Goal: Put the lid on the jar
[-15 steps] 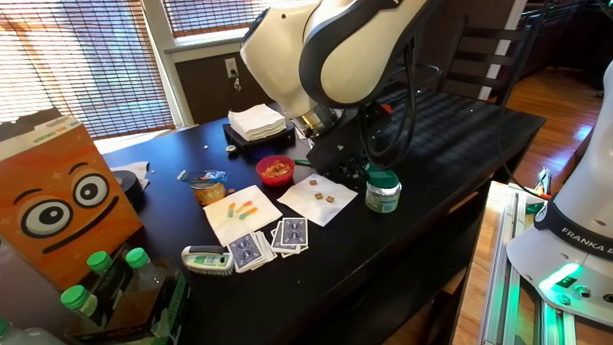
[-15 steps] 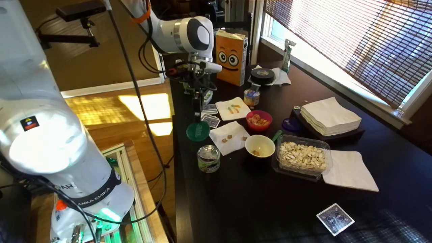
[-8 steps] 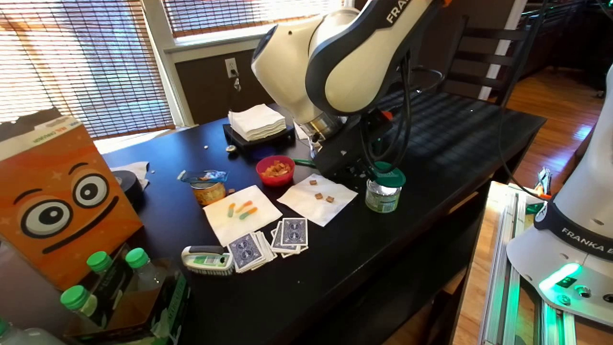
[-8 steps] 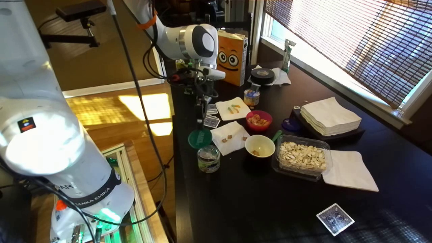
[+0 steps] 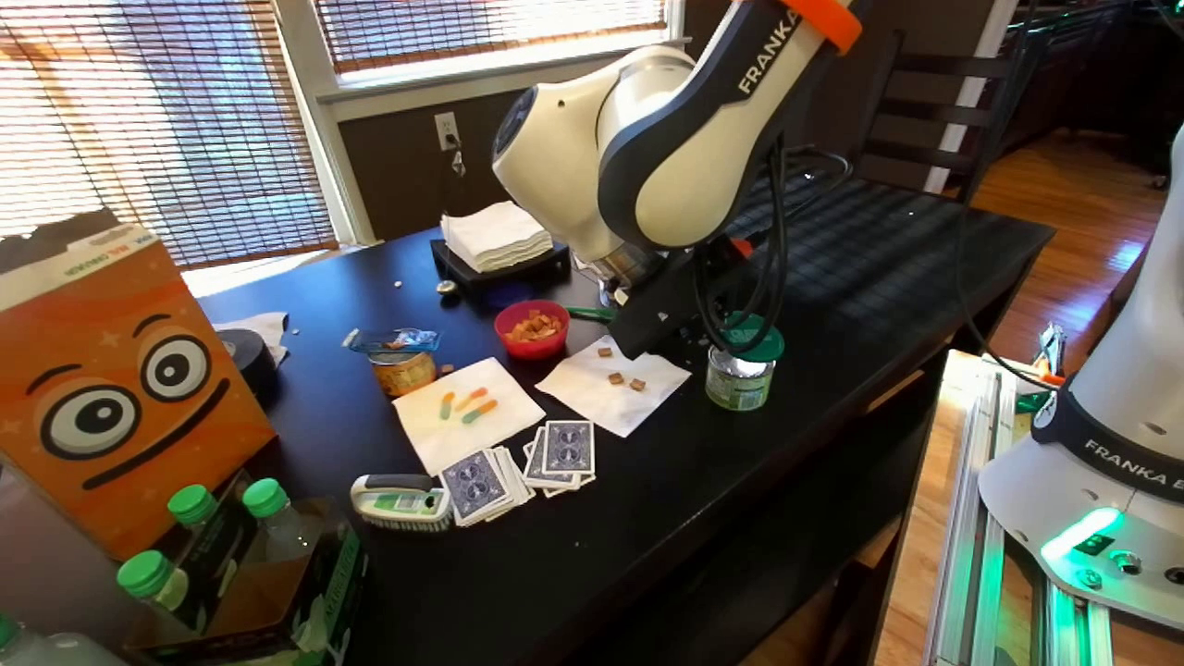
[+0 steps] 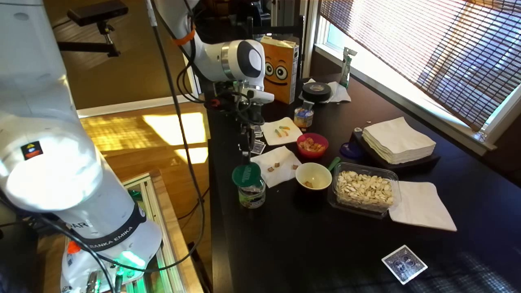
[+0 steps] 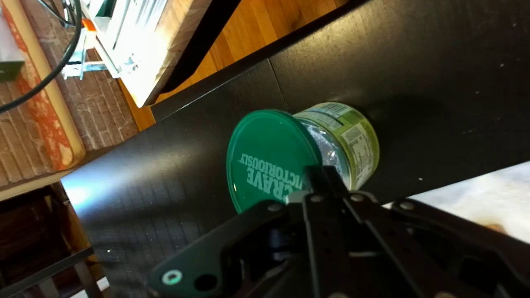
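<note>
Lid (image 7: 269,153) gripped at its edge by claw (image 7: 325,180), overlapping jar (image 7: 361,145) in all three views; contact unclear. Jar upright on counter (image 6: 325,244).

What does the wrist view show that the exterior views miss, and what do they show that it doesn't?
Only the wrist view shows a brick-patterned surface and lets me read VICTORIOUSLY on the green lid. Only the exterior views show the orange box, red bowl and napkin stack. All share the green lid, jar, dark table and end effector.
</note>
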`<state>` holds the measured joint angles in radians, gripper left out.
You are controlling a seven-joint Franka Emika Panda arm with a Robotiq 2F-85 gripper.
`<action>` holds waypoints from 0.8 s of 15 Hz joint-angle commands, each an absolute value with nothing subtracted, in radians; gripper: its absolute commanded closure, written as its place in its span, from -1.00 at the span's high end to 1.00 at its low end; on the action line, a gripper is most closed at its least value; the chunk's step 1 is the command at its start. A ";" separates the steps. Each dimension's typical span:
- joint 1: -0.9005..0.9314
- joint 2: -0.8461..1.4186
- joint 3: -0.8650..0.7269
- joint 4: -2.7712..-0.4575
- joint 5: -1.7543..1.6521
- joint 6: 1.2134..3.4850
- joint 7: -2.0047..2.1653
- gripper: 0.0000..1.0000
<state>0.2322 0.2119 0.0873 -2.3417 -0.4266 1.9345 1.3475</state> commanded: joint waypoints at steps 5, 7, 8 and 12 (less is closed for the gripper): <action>0.228 0.242 0.073 -2.338 -0.498 2.036 1.372 -0.98; 0.230 0.252 0.068 -2.334 -0.508 2.027 1.372 -0.98; 0.231 0.255 0.066 -2.334 -0.512 2.024 1.374 -0.98; 0.232 0.278 0.061 -2.328 -0.530 2.029 1.365 -0.98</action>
